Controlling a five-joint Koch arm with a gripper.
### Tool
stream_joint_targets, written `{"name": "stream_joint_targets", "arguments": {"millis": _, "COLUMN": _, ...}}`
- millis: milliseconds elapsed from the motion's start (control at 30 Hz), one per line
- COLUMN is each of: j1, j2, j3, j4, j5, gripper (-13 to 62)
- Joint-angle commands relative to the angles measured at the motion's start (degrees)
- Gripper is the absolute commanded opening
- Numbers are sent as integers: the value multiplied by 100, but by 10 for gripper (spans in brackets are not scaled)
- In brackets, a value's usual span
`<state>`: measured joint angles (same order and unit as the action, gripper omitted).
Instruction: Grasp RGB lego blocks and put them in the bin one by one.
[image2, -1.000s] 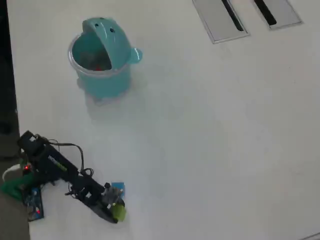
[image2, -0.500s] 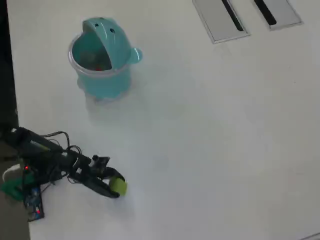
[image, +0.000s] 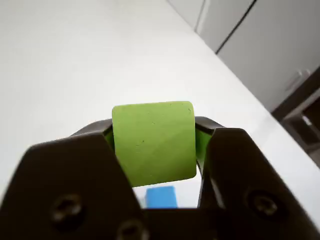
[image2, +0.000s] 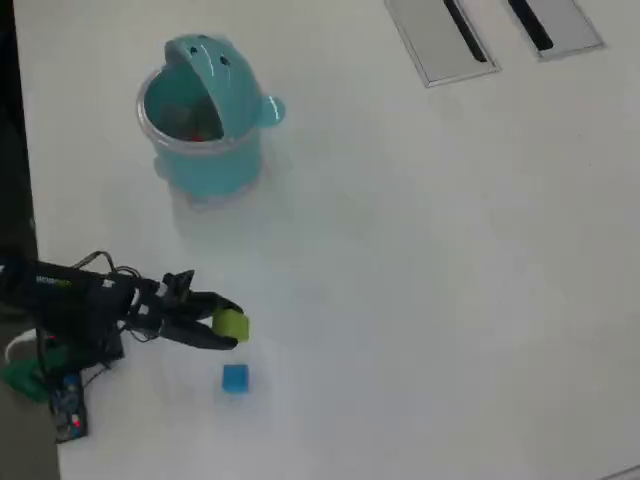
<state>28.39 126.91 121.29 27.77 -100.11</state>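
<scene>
White table mostly bare. Gripper pinching yellow-green block, now lifted off table, clear of blue block; bin at 12 o'clock, red probably inside.

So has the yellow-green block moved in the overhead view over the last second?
Yes. The yellow-green block, clamped in the gripper, has shifted up the overhead picture toward the bin, and now sits above the blue block.
</scene>
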Motion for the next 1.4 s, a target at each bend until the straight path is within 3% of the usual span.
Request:
{"name": "stream_joint_targets", "arguments": {"millis": 0, "j1": -202, "j2": 308, "j3": -325, "j4": -615, "j5": -105, "gripper": 116}}
{"name": "stream_joint_targets", "arguments": {"millis": 600, "j1": -2786, "j2": 861, "j3": -606, "j4": -1143, "j5": -193, "gripper": 116}}
{"name": "stream_joint_targets", "arguments": {"millis": 633, "j1": -3331, "j2": 861, "j3": -853, "j4": -914, "j5": 422, "gripper": 115}}
{"name": "stream_joint_targets", "arguments": {"millis": 667, "j1": -4623, "j2": 861, "j3": -1063, "j4": -949, "j5": 949, "gripper": 99}}
{"name": "stream_joint_targets", "arguments": {"millis": 700, "j1": -5326, "j2": 817, "j3": -1055, "j4": -984, "j5": 677, "gripper": 99}}
{"name": "stream_joint_targets", "arguments": {"millis": 800, "j1": -5783, "j2": 765, "j3": -1107, "j4": -1055, "j5": 606, "gripper": 98}}
{"name": "stream_joint_targets", "arguments": {"millis": 933, "j1": -6812, "j2": 316, "j3": -1529, "j4": -1169, "j5": 1644, "gripper": 99}}
{"name": "stream_joint_targets", "arguments": {"millis": 1100, "j1": -7102, "j2": -167, "j3": -2347, "j4": -826, "j5": 1608, "gripper": 98}}
{"name": "stream_joint_targets", "arguments": {"millis": 1200, "j1": -7515, "j2": -510, "j3": -2479, "j4": -888, "j5": 1485, "gripper": 7}}
{"name": "stream_joint_targets", "arguments": {"millis": 1367, "j1": -8016, "j2": -1433, "j3": -3050, "j4": -958, "j5": 1028, "gripper": 10}}
